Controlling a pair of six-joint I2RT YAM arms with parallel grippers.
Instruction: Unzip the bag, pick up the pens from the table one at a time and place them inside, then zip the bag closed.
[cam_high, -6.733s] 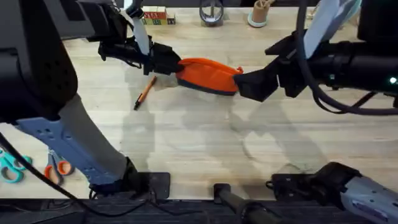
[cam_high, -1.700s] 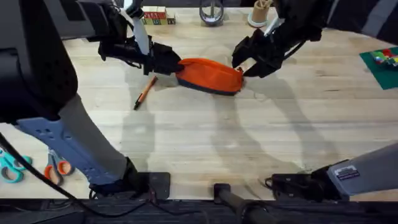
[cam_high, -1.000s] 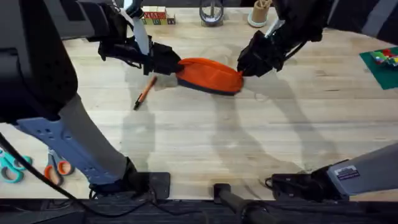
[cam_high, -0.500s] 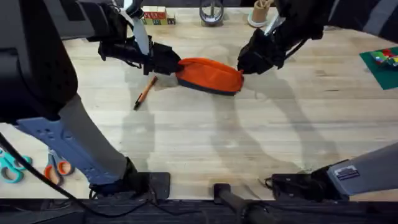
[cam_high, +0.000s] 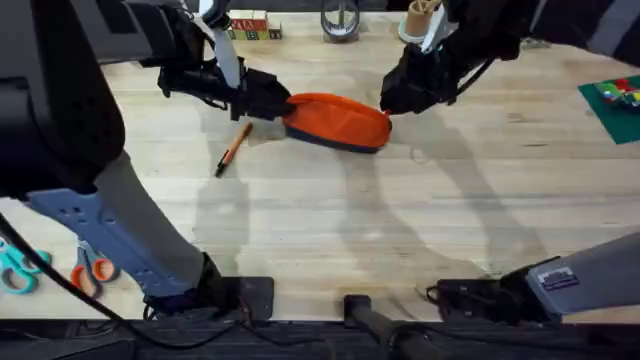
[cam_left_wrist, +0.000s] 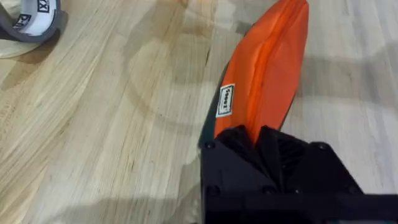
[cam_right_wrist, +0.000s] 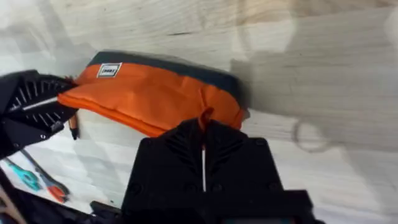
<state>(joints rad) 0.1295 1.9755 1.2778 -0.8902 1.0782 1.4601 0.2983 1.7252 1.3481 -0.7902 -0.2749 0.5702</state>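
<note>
The orange bag lies on the table at mid-back, its dark underside showing along the near edge. My left gripper is shut on the bag's left end; the left wrist view has the bag running away from that gripper. At the bag's right end, my right gripper is shut on the small orange pull tab, which enters between its fingers. One orange pen lies on the wood in front of the bag's left end, apart from both grippers.
Orange-handled scissors and teal scissors lie at the front left. Wooden blocks, a tape roll and a cup line the back edge. A green mat sits at the far right.
The right gripper came in to the bag's right end, closed there and shifted slightly toward the back. The left gripper, bag and pen have stayed put.
</note>
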